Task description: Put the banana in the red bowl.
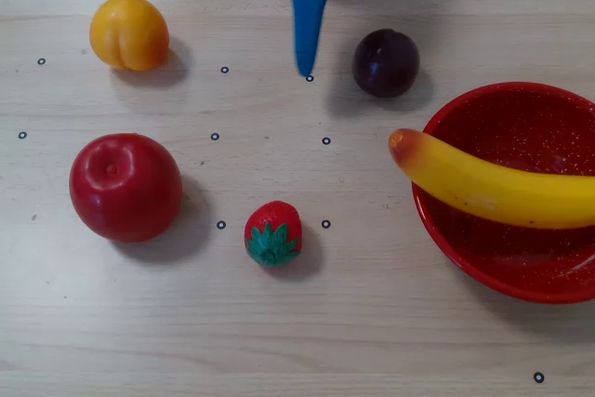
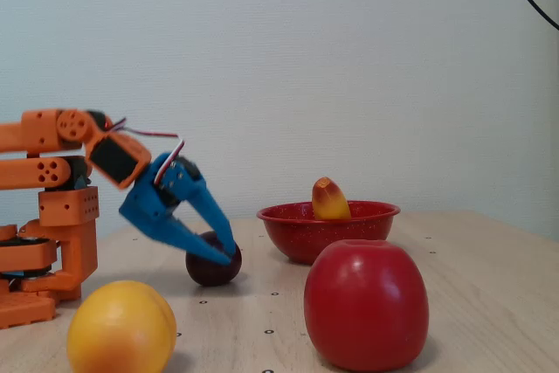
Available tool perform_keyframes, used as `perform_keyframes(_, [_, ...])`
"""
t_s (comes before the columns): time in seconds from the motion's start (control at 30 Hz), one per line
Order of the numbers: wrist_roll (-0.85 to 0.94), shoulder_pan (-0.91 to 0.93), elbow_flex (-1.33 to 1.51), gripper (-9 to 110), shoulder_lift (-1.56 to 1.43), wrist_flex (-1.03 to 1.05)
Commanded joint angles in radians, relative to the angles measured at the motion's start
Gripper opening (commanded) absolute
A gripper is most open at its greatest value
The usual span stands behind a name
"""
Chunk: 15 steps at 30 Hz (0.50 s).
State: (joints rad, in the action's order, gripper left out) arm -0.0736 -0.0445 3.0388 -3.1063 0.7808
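The yellow banana (image 1: 493, 188) lies across the red bowl (image 1: 521, 290) at the right of the overhead view. Its orange-red tip sticks out over the bowl's left rim, and its other end runs off the frame. In the fixed view only the banana's tip (image 2: 328, 200) shows above the bowl (image 2: 327, 235). My blue gripper (image 1: 307, 70) points down at the top centre of the overhead view, left of the bowl and apart from it. It is shut and empty. In the fixed view the gripper (image 2: 229, 255) hangs low over the table.
A dark plum (image 1: 385, 62) sits just right of the gripper tip. A yellow-orange peach (image 1: 129, 33), a red apple (image 1: 125, 186) and a strawberry (image 1: 273, 232) lie to the left and front. The orange arm base (image 2: 52, 216) stands at the left of the fixed view.
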Motion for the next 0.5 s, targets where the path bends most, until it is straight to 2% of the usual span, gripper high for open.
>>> perform_keyframes(0.0, [-0.023, -0.014, 0.000, 0, -0.052, -0.046])
perform_keyframes(0.13, [-0.023, -0.021, 0.074, 0, -0.117, -0.086])
perform_keyframes(0.47, [0.025, -0.005, 0.080, 0, -0.126, 0.044])
